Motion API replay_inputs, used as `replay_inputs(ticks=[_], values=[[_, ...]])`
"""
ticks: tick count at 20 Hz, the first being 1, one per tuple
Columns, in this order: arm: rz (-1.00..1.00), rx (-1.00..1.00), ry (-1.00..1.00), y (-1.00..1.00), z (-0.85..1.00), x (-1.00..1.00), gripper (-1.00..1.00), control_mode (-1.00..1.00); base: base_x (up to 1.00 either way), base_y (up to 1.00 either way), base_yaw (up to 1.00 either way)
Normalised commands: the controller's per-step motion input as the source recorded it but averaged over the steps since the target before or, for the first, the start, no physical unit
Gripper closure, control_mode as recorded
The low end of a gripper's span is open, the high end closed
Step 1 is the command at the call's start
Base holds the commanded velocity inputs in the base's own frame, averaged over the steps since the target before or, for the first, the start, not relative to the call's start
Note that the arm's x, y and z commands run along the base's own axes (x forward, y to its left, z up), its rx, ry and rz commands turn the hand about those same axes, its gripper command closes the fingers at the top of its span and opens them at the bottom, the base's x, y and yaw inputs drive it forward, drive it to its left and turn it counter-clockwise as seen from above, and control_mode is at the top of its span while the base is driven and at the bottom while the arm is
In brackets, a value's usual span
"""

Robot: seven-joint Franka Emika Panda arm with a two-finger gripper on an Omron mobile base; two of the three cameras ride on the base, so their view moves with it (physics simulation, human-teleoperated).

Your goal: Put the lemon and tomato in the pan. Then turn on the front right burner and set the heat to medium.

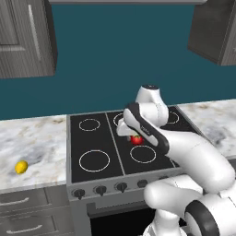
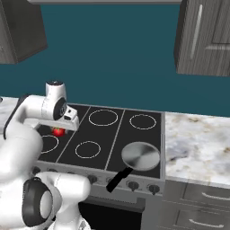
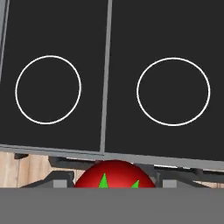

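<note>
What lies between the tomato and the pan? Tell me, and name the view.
In the right base view, bare black cooktop with one white burner ring lies between the tomato and the pan; no object sits there.

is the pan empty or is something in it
Empty. The pan shows bare grey metal; the tomato hangs under the gripper, the lemon lies on the counter.

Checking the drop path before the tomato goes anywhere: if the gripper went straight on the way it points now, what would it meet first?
Probably the bare black stovetop. The gripper, shut on the tomato, points down at glass between two burner rings; the pan sits off to the side. Depth is unclear.
</note>
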Motion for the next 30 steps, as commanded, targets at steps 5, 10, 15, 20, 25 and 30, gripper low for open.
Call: replay_inputs(ticks=[5,10,15,20,25,30], values=[[-0.13,0.00,0.04,-1.00,0.14,0.00,1.00,-1.00,0.00,0.00,0.00],[-0.15,0.00,0.10,-1.00,0.10,0.00,1.00,-1.00,0.00,0.00,0.00],[-0.22,-0.02,0.23,-1.00,0.00,0.00,1.00,-1.00,0.00,0.00,0.00],[-0.25,-0.02,0.31,-1.00,-0.05,0.00,1.00,-1.00,0.00,0.00,0.00],[-0.15,-0.01,0.12,-0.41,-0.03,0.04,1.00,-1.00,0.00,0.00,0.00],[0.00,0.00,-0.16,0.00,-0.30,0.10,1.00,-1.00,0.00,0.00,0.00]])
